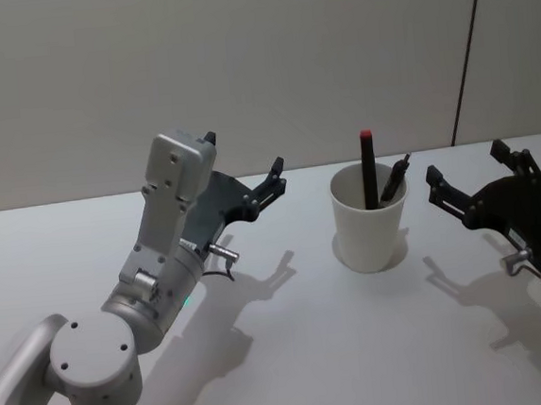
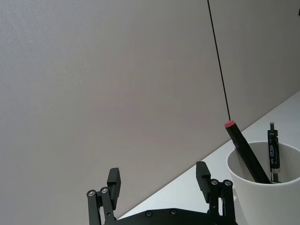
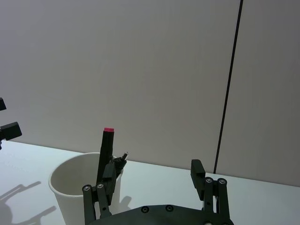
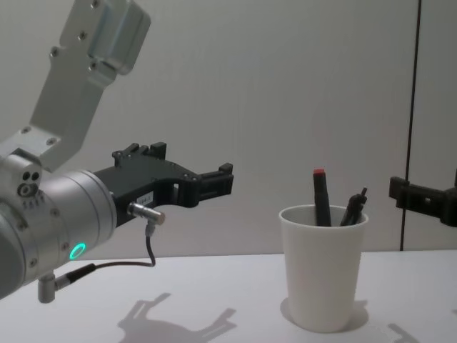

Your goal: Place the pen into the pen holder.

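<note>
The pen, a black stick with a red cap [image 1: 369,167], stands tilted inside the plain white tapered paper cup [image 1: 371,232], its red end well above the rolled rim. In the chest view the same pen [image 4: 320,196] leans beside a second black pen with a clip [image 4: 354,206], both resting in the cup [image 4: 323,275]. The cup stands upright on the white surface [image 1: 293,352], between the two arms.

The left tool [image 1: 243,172] hovers above the surface to the cup's left, apart from it, its black fingers spread wide and holding nothing; the left wrist view shows the two fingertips [image 2: 203,175] separated, with the cup [image 2: 267,187] just beyond them.

The right tool [image 1: 469,174] hangs to the cup's right, near but not touching it, its fingers likewise spread and empty. In the right wrist view the cup [image 3: 77,185] sits behind one finger [image 3: 198,174] only.
</note>
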Action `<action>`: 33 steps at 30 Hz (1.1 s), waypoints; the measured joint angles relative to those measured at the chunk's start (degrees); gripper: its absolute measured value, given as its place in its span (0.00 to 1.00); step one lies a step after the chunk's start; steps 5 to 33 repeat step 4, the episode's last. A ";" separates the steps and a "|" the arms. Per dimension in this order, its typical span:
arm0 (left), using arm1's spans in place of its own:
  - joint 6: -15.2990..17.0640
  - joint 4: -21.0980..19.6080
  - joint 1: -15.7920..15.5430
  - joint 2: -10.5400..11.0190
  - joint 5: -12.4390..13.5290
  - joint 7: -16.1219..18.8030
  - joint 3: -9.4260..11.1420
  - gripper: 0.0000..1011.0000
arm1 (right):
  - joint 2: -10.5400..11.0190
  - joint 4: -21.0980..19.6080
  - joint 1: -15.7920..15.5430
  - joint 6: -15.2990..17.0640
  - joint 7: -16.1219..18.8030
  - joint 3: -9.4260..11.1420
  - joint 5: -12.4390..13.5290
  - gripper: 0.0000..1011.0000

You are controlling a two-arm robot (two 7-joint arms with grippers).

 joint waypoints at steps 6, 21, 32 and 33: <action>0.00 0.00 0.00 0.00 0.00 0.00 0.00 0.99 | 0.00 0.00 0.00 0.00 0.00 0.00 0.00 0.99; 0.00 0.00 0.00 0.00 0.00 0.00 0.00 0.99 | 0.00 0.00 0.00 0.00 0.00 0.00 0.00 0.99; 0.00 0.00 0.00 0.00 0.00 0.00 0.00 0.99 | 0.00 0.00 0.00 0.00 0.00 0.00 0.00 0.99; 0.00 0.00 0.00 0.00 0.00 0.00 0.00 0.99 | 0.00 0.00 0.00 0.00 0.00 0.00 0.00 0.99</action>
